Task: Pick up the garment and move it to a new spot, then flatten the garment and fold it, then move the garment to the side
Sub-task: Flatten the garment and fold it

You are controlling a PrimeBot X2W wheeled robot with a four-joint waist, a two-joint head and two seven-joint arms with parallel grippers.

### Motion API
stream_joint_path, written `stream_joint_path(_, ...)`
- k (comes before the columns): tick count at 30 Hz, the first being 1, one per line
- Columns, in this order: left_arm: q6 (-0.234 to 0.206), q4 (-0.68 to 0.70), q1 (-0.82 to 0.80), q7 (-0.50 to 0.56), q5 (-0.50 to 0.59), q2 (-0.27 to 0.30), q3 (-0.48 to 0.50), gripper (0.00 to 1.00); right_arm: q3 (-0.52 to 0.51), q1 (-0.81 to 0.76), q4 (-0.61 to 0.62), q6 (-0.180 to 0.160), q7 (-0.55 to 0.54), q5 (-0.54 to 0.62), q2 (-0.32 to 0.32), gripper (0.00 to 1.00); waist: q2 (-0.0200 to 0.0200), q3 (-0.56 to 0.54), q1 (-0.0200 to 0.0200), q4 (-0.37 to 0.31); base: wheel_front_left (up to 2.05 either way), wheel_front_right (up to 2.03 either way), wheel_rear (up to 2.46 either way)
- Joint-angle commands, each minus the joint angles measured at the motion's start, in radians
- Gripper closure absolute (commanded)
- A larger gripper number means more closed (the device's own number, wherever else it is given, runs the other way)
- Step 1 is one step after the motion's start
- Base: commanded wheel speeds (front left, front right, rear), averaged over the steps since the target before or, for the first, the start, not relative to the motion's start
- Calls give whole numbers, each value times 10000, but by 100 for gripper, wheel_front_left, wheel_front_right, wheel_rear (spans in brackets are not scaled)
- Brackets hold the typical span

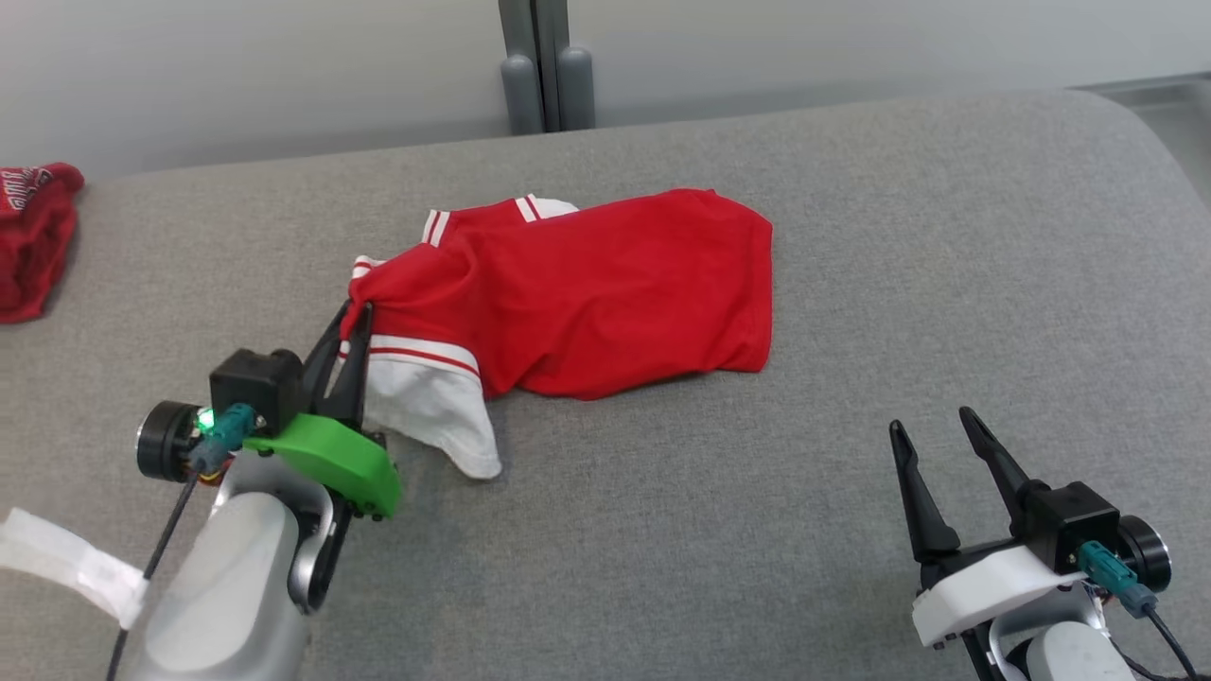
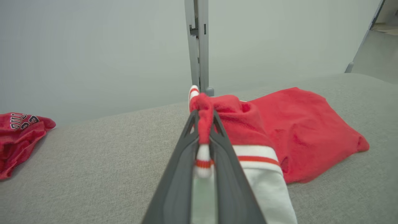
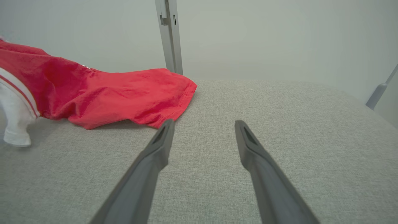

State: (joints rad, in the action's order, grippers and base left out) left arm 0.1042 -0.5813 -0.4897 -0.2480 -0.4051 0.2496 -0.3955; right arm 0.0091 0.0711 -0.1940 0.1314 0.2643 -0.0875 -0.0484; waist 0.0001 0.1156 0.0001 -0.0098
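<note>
The garment (image 1: pixel 605 293) is a red shirt with white, red-striped sleeves, lying crumpled in the middle of the grey padded surface. My left gripper (image 1: pixel 354 307) is shut on the garment's left edge, where a bunch of red cloth and a striped cuff sit between the fingers (image 2: pixel 203 124). From that pinch a white sleeve (image 1: pixel 440 416) hangs down and to the right. My right gripper (image 1: pixel 932 421) stands open at the lower right, apart from the garment (image 3: pixel 102 96), with bare fabric surface between its fingers (image 3: pixel 164 137).
A second red garment (image 1: pixel 33 236) with printed lettering lies bunched at the far left edge of the surface (image 1: pixel 851 454). A grey post (image 1: pixel 544 66) rises behind the surface against the pale wall. The surface curves away at the right edge.
</note>
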Motion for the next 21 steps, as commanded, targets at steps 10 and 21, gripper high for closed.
stream_joint_path(10, -1145, 5644, 2959, 1329, 308, 799, -380, 100, -93, -617, -70, -14, 3, -169, -38, 0, -1, -1151, -1, 722, 0, 0, 0)
stream_joint_path(21, -1648, 5737, 4298, 2361, -762, 747, -74, 100, 139, -368, 66, -14, 3, -67, -39, 0, -1, -679, -1, 314, 0, 0, 0)
